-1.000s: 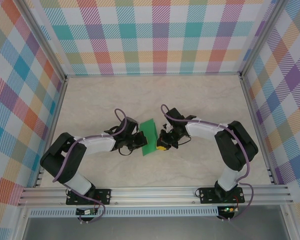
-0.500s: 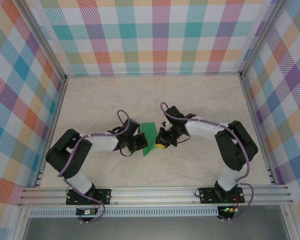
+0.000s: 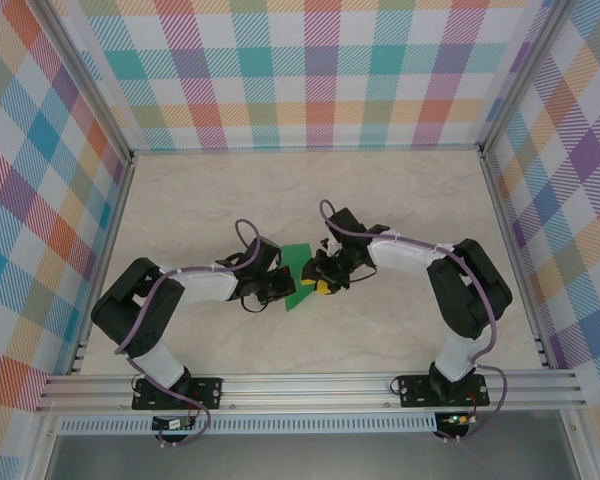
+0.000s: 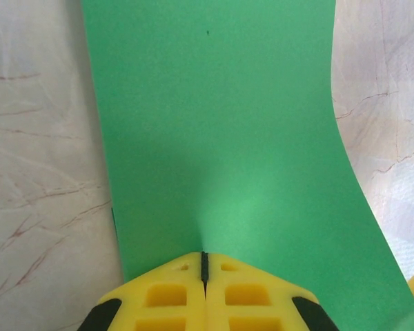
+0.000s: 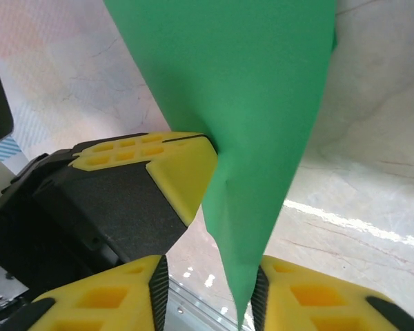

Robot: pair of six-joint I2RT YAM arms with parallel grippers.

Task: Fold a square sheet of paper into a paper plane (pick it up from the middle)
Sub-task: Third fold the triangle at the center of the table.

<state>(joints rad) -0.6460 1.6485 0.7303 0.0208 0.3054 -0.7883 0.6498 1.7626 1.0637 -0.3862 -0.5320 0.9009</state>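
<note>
The green square sheet of paper hangs just above the table's middle, between my two grippers. My left gripper is shut on the sheet's near edge; in the left wrist view its yellow fingertips meet on the paper, which spreads away in a slight curve. My right gripper stands open beside it. In the right wrist view the paper narrows to a point that dips between the right gripper's parted fingers, close to the right-hand one. One left finger presses the sheet's side there.
The marble-patterned table top stretches back to plaid walls on three sides. An aluminium rail with both arm bases runs along the near edge.
My right gripper has opened and let go of the paper, and has shifted slightly left. The left gripper moved down slightly with the sheet, which now looks narrower from above.
</note>
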